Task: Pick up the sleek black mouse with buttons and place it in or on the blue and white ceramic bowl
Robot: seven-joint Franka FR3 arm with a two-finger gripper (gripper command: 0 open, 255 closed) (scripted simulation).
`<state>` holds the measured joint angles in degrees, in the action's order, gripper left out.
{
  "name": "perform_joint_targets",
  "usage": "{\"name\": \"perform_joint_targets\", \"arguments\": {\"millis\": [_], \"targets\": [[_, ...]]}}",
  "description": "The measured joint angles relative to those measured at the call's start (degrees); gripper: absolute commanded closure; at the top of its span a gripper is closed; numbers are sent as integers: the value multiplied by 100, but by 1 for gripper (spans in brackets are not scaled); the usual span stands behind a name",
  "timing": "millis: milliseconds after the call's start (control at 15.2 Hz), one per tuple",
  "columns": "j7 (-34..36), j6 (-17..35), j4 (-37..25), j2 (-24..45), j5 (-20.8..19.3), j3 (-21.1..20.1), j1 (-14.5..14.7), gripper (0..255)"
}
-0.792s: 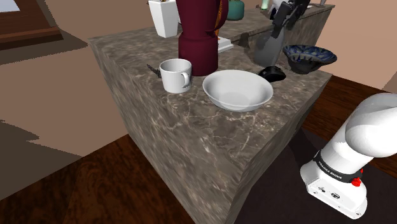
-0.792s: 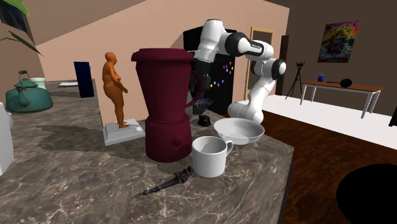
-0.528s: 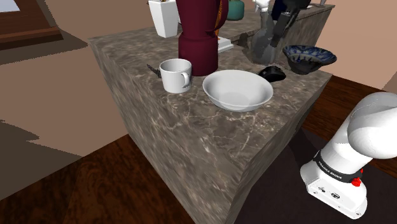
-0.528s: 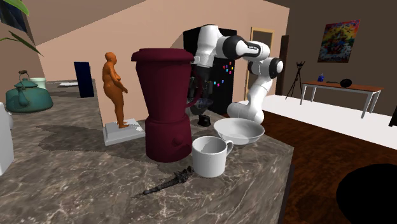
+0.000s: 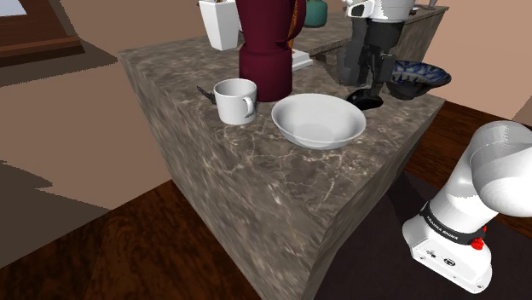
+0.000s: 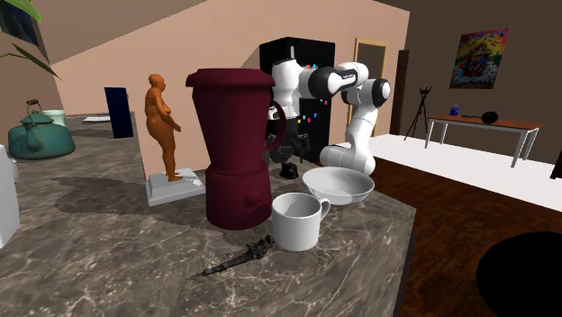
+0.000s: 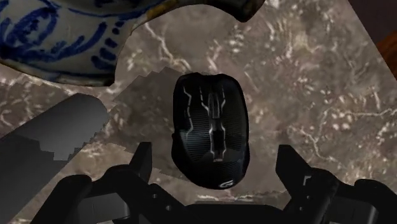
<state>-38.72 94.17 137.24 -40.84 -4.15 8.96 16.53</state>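
I hold the gripper (image 7: 216,158) over the mouse (image 7: 210,124), fingers (image 7: 141,160) apart and clear of its sides, ready for clamping; the bowl (image 7: 57,38) stands just beside, so the transfer is short.

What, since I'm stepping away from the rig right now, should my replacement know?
Gripper: open, hovers over the black mouse with a finger to each side, not touching it.
Mouse: lies on the marbled counter, beside the blue and white bowl and outside it.
Done: gripper lined up over the mouse; no grasp yet.
Left: lower, close on the mouse, lift it, set it in the bowl.
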Motion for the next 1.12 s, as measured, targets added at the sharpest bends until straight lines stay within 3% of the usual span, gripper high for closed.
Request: {"name": "perform_joint_targets", "arguments": {"millis": [396, 792, 858, 1122], "targets": [[-102, 408, 499, -55, -38, 57, 11, 0], [-105, 457, 552, -61, -43, 63, 9, 0], [-105, 457, 552, -61, -43, 63, 9, 255], [-106, 455, 551, -63, -44, 64, 8, 255]]}}
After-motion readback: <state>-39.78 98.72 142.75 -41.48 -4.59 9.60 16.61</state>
